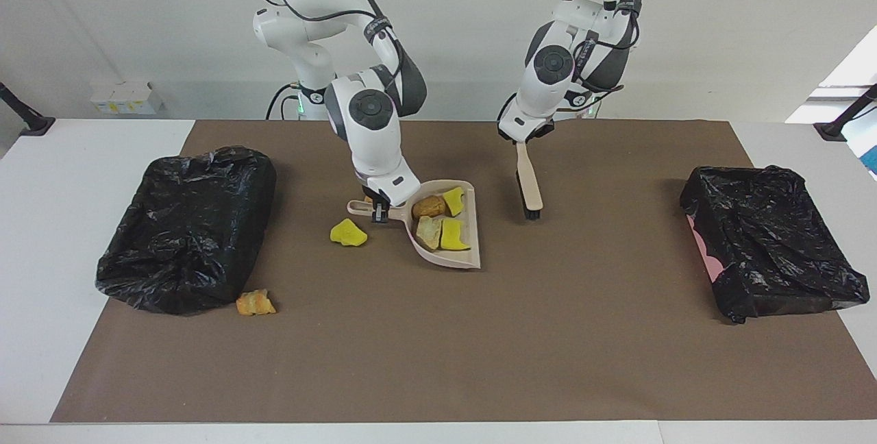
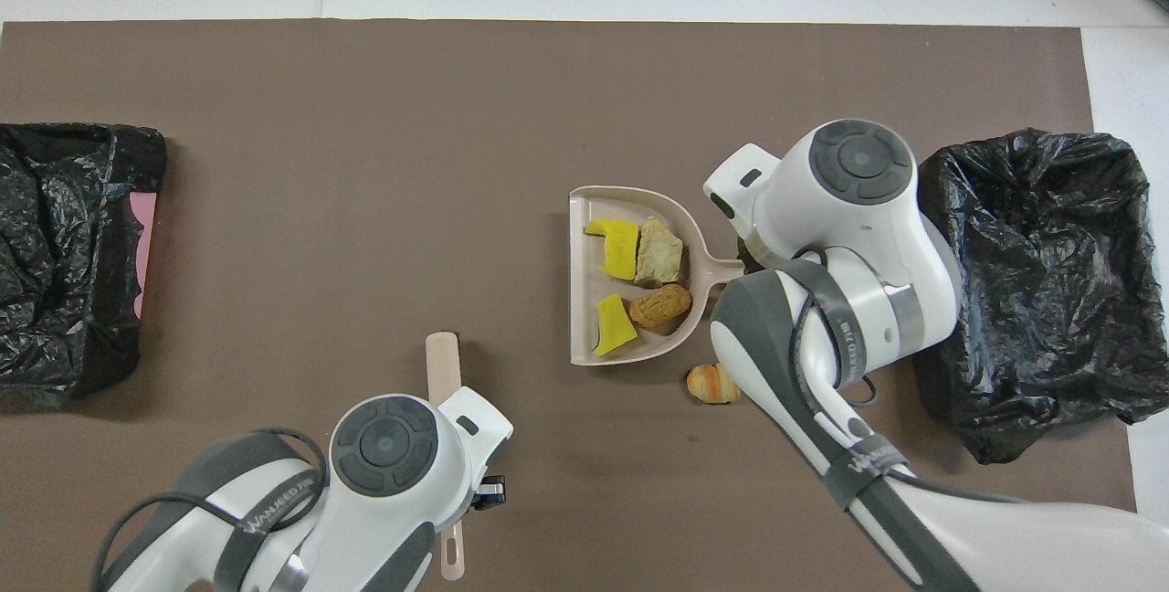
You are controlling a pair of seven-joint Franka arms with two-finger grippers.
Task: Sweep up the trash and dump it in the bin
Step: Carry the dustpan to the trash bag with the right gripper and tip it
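Note:
My right gripper (image 1: 377, 211) is shut on the handle of the beige dustpan (image 1: 473, 225), which it holds level just above the brown mat. Several pieces of trash lie in the dustpan (image 2: 584, 300): two yellow sponge pieces (image 2: 616, 247), a pale chunk (image 2: 659, 251) and a brown bread lump (image 2: 662, 306). My left gripper (image 1: 522, 142) is shut on the beige brush (image 1: 529, 187), bristles low over the mat beside the pan. Loose trash lies on the mat: a yellow sponge (image 1: 348, 233), an orange bread piece (image 1: 255, 303) by the bin (image 1: 185, 225), and another bread piece (image 2: 713, 384).
The black-bagged bin (image 2: 1032, 281) sits at the right arm's end of the table. A second black-bagged bin (image 1: 774, 252) with a pink edge sits at the left arm's end. The brown mat (image 1: 438, 348) covers most of the table.

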